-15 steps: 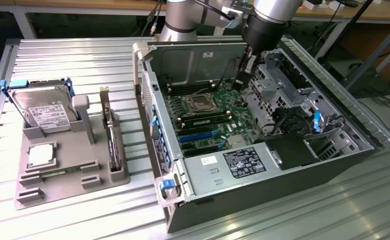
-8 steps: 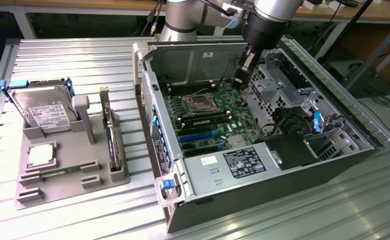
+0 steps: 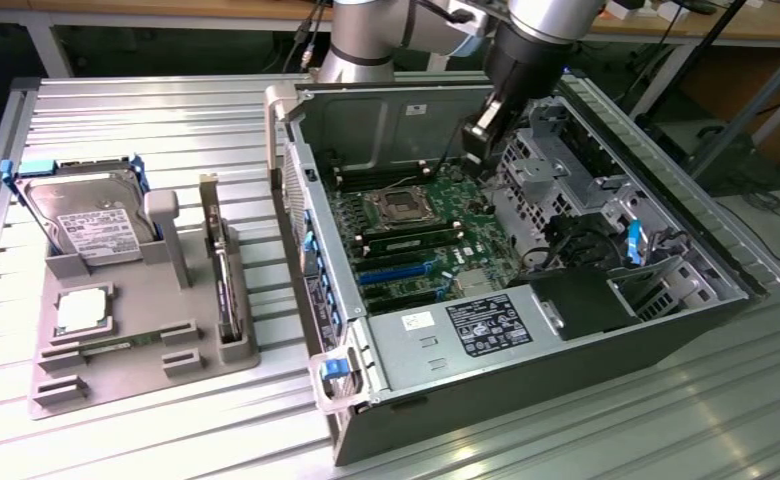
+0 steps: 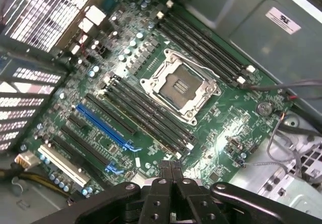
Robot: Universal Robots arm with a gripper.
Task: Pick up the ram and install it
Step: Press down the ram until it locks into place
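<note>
Closed gripper (image 4: 170, 169) above motherboard (image 4: 151, 98)

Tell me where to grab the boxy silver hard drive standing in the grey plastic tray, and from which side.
Grip the boxy silver hard drive by its upper part, pinching across its broad flat faces, coming from above. It stands on edge, leaning back, its lower end seated in the grey plastic tray, so the top is free.

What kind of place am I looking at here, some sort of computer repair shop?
Probably a robotics lab or test bench for computer assembly, not a shop. An open computer case lies on a metal table, a robot arm's gripper hangs over its motherboard, and spare parts sit in a grey holder.
</note>
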